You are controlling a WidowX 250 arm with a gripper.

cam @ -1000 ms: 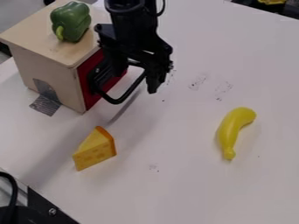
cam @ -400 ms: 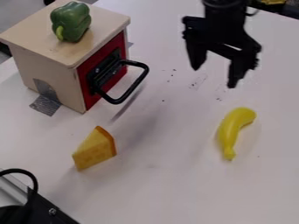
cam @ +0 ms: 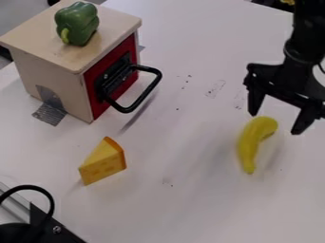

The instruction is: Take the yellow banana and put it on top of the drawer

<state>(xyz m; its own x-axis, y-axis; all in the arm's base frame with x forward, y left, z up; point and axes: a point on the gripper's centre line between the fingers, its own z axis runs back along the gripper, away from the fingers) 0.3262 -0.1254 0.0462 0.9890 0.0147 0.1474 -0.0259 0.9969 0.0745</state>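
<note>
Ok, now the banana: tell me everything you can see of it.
The banana is plain yellow, smooth and plastic-looking, a toy by its look. It is whole, with a fat upper end that bends right and a narrow stub at the lower end. It lies on its side on the white table, right of the cheese. The open hand is at its fat end; whether they touch, I can't tell.

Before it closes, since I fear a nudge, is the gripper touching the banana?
Cannot tell: the camera view shows one finger of the gripper right by the banana, height unclear.
</note>
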